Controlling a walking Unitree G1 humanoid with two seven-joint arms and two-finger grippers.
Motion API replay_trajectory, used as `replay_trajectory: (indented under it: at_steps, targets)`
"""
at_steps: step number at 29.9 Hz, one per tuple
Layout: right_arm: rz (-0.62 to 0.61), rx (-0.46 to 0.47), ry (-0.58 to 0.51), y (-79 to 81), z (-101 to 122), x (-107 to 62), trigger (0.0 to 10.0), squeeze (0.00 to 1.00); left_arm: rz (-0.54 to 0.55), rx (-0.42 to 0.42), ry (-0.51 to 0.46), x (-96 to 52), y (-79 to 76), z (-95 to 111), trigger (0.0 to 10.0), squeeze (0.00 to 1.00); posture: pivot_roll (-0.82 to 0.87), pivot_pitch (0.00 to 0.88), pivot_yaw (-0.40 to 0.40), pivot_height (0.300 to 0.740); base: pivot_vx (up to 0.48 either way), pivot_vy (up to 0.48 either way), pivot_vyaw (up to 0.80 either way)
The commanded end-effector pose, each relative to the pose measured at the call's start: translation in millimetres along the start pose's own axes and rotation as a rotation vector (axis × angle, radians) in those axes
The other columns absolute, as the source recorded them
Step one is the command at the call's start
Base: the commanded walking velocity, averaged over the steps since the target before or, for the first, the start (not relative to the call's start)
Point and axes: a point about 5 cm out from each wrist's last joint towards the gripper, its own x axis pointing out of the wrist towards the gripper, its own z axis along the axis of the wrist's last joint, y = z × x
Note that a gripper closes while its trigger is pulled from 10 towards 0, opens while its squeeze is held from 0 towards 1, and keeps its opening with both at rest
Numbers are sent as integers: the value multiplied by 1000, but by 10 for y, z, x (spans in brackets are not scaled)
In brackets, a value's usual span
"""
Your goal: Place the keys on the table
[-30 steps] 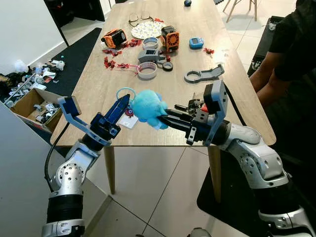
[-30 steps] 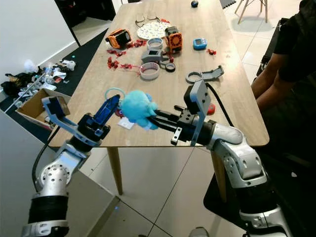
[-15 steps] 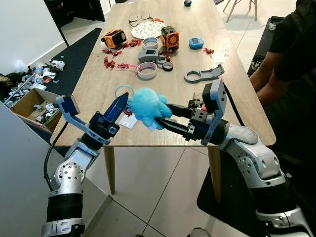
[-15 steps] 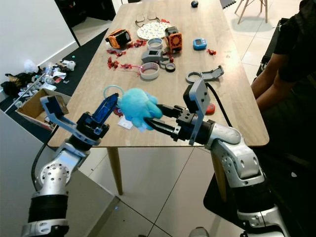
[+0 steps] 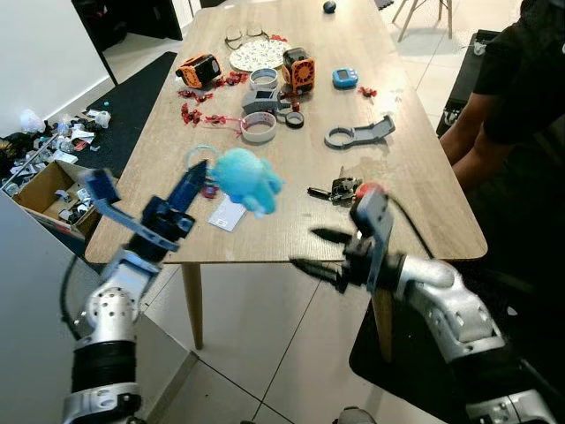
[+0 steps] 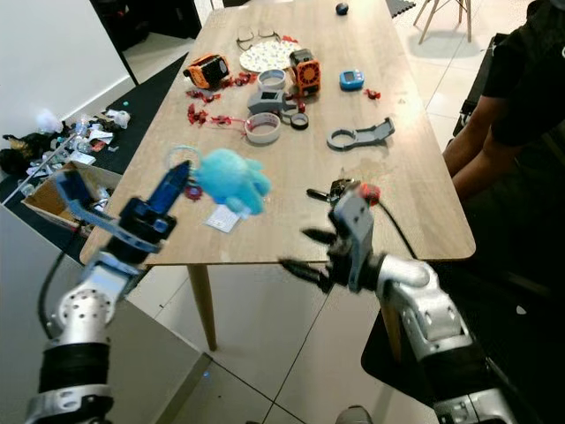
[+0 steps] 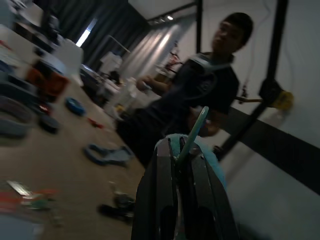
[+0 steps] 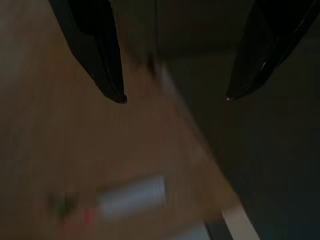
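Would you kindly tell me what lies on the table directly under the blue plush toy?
Under the blue plush toy, which hangs from the left gripper by its ring, a white card lies on the table. The toy covers part of the wood behind it.

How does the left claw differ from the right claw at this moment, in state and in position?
The left claw is shut on the ring of the blue plush keychain, while the right claw is open and holds nothing. The left claw is raised above the near edge of the wooden table; the right claw hangs lower, in front of that edge, over the floor. Both have two long black fingers.
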Motion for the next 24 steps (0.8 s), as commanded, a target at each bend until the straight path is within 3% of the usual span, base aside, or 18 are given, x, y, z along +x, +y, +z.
replay_trajectory:
  at_steps: [1, 3, 7, 12, 13, 14, 15, 18, 20, 24]
  targets:
    - [6, -4, 44, 30, -98, 24, 10000, 0, 24, 38, 5, -94, 50, 78, 10000, 0, -105, 136, 112, 740, 0, 0, 0]
    - [7, 11, 82, 42, -211, 10, 10000, 0, 34, 61, 8, -165, 83, 141, 10000, 0, -105, 136, 112, 740, 0, 0, 0]
    - [-2, 58, 200, 75, -574, -85, 10000, 0, 42, 116, 82, -484, 140, 301, 10000, 0, -106, 135, 110, 740, 0, 0, 0]
    - [-10, 84, 205, 80, -658, -115, 10000, 0, 60, 87, 94, -620, 147, 408, 10000, 0, -96, 141, 110, 740, 0, 0, 0]
    - [40, 103, 111, 125, -561, -102, 10000, 0, 42, 87, 92, -626, 113, 434, 10000, 0, -92, 142, 110, 740, 0, 0, 0]
    - [40, 103, 111, 125, -561, -102, 10000, 0, 42, 87, 92, -626, 113, 434, 10000, 0, -92, 142, 110, 740, 0, 0, 0]
    - [129, 174, -121, 186, -280, -102, 10000, 0, 20, 91, 100, -620, 66, 439, 10000, 0, -92, 142, 110, 740, 0, 0, 0]
    - [183, 198, -208, 220, -153, -119, 10000, 0, 13, 84, 117, -622, 58, 404, 10000, 0, -92, 142, 110, 740, 0, 0, 0]
    - [207, 194, -174, 244, -192, -117, 10000, 0, 25, 85, 143, -635, 83, 352, 10000, 0, -92, 142, 110, 740, 0, 0, 0]
    - [263, 180, 16, 333, -469, -114, 10000, 0, 47, 73, 205, -692, 143, 211, 10000, 0, -92, 142, 110, 740, 0, 0, 0]
